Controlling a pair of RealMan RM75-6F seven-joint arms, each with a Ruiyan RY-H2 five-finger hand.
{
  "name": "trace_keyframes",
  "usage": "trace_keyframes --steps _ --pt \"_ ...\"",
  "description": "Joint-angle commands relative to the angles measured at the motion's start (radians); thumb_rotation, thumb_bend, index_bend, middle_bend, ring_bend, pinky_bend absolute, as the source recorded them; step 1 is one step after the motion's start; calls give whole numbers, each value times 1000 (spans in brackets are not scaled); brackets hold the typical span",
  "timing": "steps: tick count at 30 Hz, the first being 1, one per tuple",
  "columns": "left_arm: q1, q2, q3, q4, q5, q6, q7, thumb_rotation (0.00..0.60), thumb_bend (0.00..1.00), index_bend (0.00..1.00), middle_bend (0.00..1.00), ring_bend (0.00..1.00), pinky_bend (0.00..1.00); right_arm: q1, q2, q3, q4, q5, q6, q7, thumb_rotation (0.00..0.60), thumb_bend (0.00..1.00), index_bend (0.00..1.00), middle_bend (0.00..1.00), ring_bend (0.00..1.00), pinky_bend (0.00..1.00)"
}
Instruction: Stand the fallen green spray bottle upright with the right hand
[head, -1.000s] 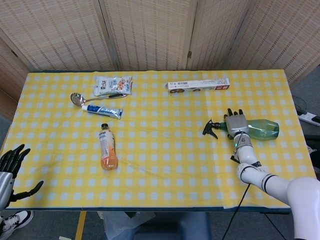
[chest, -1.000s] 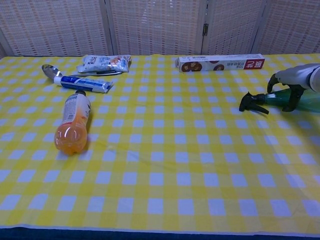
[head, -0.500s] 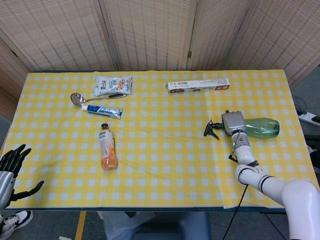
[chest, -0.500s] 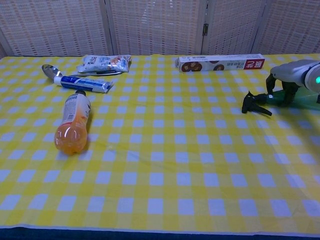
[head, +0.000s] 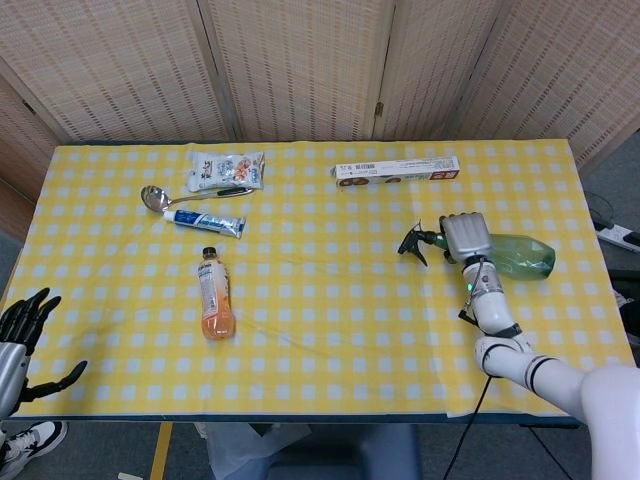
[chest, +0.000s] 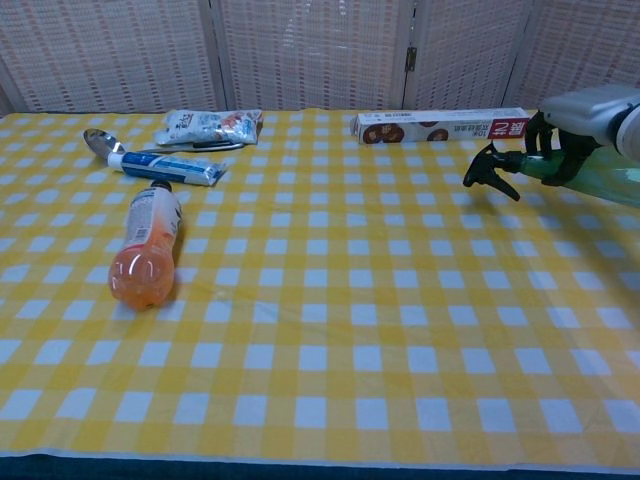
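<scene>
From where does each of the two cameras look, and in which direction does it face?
Head view: sits high, looks steeply down on the table; shows the left hand off the near-left edge and the right hand gripping the green spray bottle.
Chest view: sits low at the near edge, faces across toward the screens; only the right hand shows.
Both share the spray bottle, orange drink bottle, spoon and long box.

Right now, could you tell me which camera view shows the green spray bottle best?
The head view: the whole green spray bottle shows, from black nozzle to base, with the right hand gripping its neck. The chest view shows the nozzle and neck side-on, apparently raised off the cloth, but crops the body at the frame's edge.
</scene>
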Motion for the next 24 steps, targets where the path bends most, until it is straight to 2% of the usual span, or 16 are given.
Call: trace_keyframes --steps 1,4,7,11,13,18,24 --pt "-1 -1 1 0 0 -3 3 416 293 0 0 24 0 -50 72 81 -173 -81 112 154 600 337 760 468 571 611" --pt "-6 -5 5 -4 4 -14 18 415 293 0 0 24 0 -90 94 165 -271 -92 144 334 600 337 760 478 597 634" --pt "-8 -8 10 -11 9 -22 36 416 293 0 0 25 0 -115 102 206 -307 -140 187 440 600 337 760 479 597 635" --pt "-7 -11 14 -22 11 -26 62 418 293 0 0 26 0 -167 101 284 -383 -185 234 672 600 338 760 479 598 635" --pt "-8 -12 17 -26 13 -30 68 414 293 0 0 26 0 -188 105 302 -403 -227 269 741 600 338 760 479 601 635" --pt "-10 -16 20 -33 16 -36 88 415 293 0 0 26 0 -243 98 332 -461 -330 362 926 600 338 760 477 603 634" --pt "-8 -17 21 -40 18 -32 104 416 293 0 0 26 0 -315 30 273 -378 -542 543 1133 600 337 760 471 602 635"
